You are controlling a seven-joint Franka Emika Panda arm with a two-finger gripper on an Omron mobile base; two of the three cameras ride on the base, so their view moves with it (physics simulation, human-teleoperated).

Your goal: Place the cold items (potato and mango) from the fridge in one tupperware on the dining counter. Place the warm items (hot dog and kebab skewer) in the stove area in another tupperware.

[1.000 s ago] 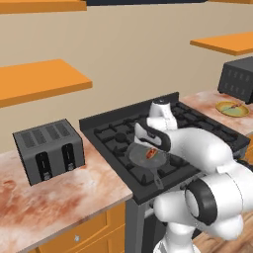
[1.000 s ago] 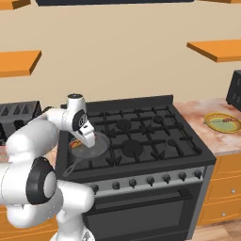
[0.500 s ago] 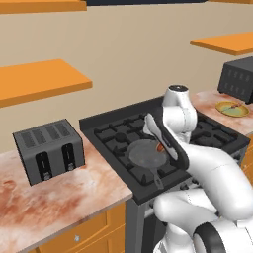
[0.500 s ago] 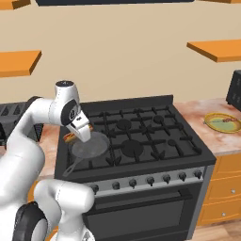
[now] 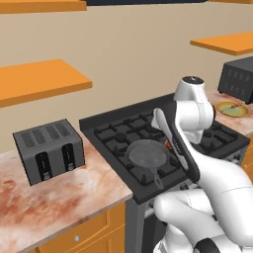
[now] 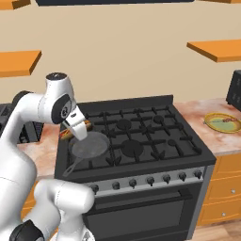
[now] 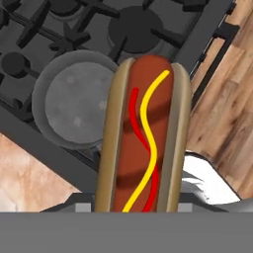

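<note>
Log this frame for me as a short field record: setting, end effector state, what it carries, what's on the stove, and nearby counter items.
setting: simulated kitchen, black gas stove between marble counters
end effector: shut on hot dog, raised above the stove's left side
hot dog: in bun, with red and yellow sauce lines, held lengthwise in the hand view
pan: empty grey skillet on front-left burner, below the hot dog
toaster: on counter left of stove
plate: on counter right of stove, contents unclear

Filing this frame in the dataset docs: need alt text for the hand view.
A hot dog in a bun, striped with red and yellow sauce, fills the middle of the frame, held close to the camera. Behind it lie an empty grey skillet on a black gas stove, with wooden floor to the right.
</note>
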